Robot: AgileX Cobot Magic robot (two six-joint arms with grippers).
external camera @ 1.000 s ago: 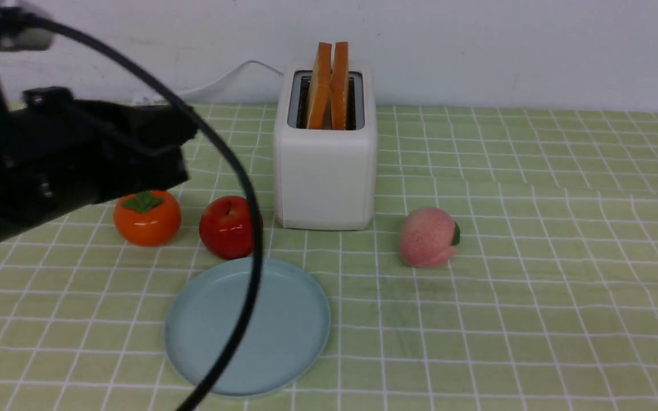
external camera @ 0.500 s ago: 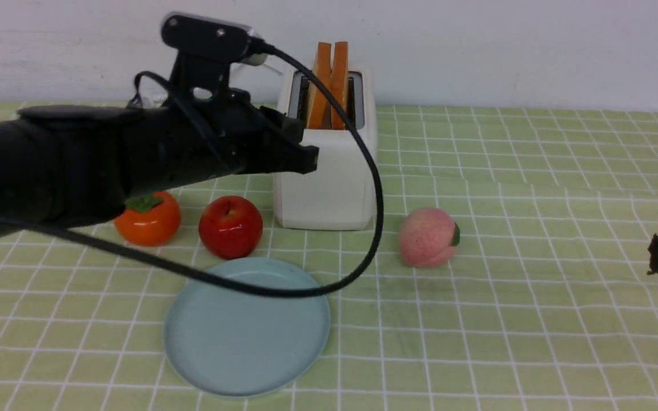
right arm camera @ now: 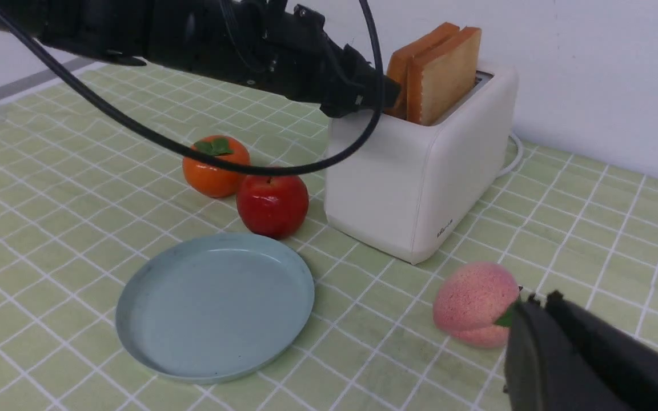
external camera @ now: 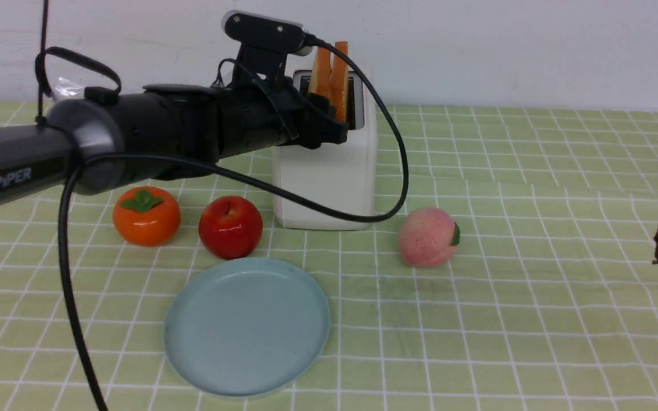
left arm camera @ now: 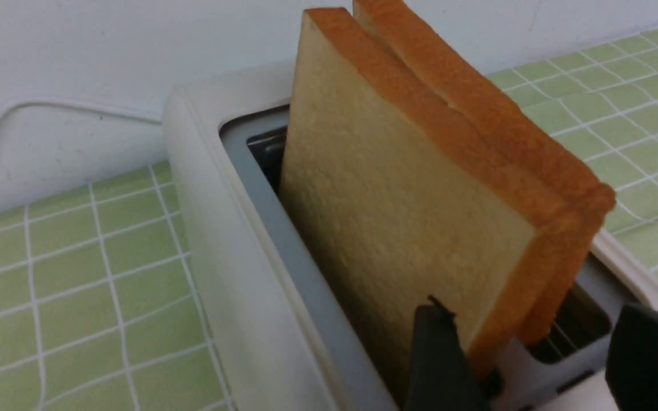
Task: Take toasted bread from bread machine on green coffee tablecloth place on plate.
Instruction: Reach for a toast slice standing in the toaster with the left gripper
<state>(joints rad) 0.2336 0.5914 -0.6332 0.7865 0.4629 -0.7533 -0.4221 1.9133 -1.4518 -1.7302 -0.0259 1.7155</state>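
The toasted bread (external camera: 337, 74) had not left the bread machine (external camera: 329, 177). Both slices stood upright in its slots, leaning close together at their top edges, with roughly their upper halves above the grey top panel. The plate (external camera: 192, 354) lay on the green coffee tablecloth (external camera: 534, 314) in front of the toaster and carried no bread. By that showing none of the task was done: each slice had yet to be gripped, lifted out and set on the plate.

The left claw (external camera: 332, 123) was at the toaster's top, at the near end of the slots, with its jaws apart. In the left wrist view one finger (left arm camera: 437, 359) stood against the broad pale face of the nearer slice (left arm camera: 397, 188), and the other finger (left arm camera: 649, 365) stood well out past the farther slice. The lower near corners of both slices therefore lay between the jaws, which clamped on neither; whether the first finger touched the bread could not be told.

The right claw (right arm camera: 540, 302) hung high over the cloth, well apart from the toaster, its jaws together and empty.
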